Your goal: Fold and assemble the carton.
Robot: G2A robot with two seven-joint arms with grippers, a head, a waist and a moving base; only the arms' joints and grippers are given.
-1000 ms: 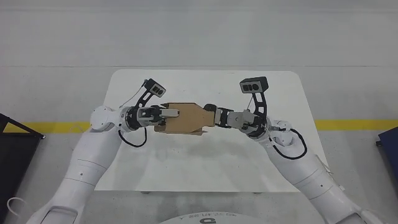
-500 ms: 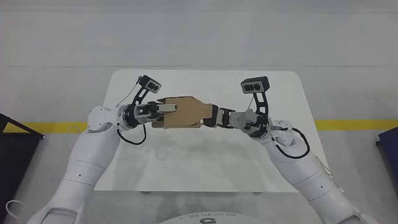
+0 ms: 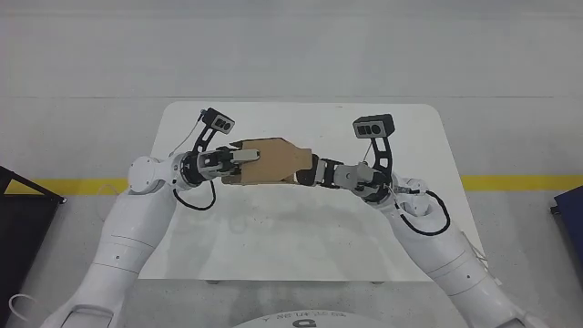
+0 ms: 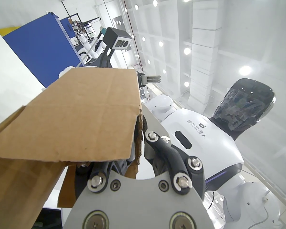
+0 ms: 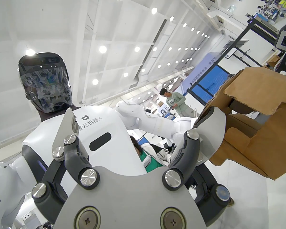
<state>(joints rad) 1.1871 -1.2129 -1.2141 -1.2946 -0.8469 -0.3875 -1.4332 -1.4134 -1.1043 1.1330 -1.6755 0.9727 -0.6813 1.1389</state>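
Note:
A brown carton [image 3: 273, 162] hangs above the white table [image 3: 301, 228], held between both arms. My left gripper [image 3: 239, 158] is shut on the carton's left end. In the left wrist view a carton [image 4: 81, 110] wall edge sits in the left gripper [image 4: 143, 129], with one white finger [image 4: 155, 125] outside it and the other hidden behind a flap. My right gripper [image 3: 310, 171] is at the carton's right end. In the right wrist view the right gripper [image 5: 140, 120] stands open, and one finger [image 5: 212, 129] rests against the carton [image 5: 252, 129].
The table's bare top spreads toward its front edge [image 3: 301, 278] and its far corners. On the floor lie a yellow line [image 3: 510, 182], a dark object [image 3: 18, 210] at the left and a blue one [image 3: 569, 205] at the right.
The left gripper and the carton have shifted slightly away from the robot, toward the table's far side. The left wrist has moved a little outward.

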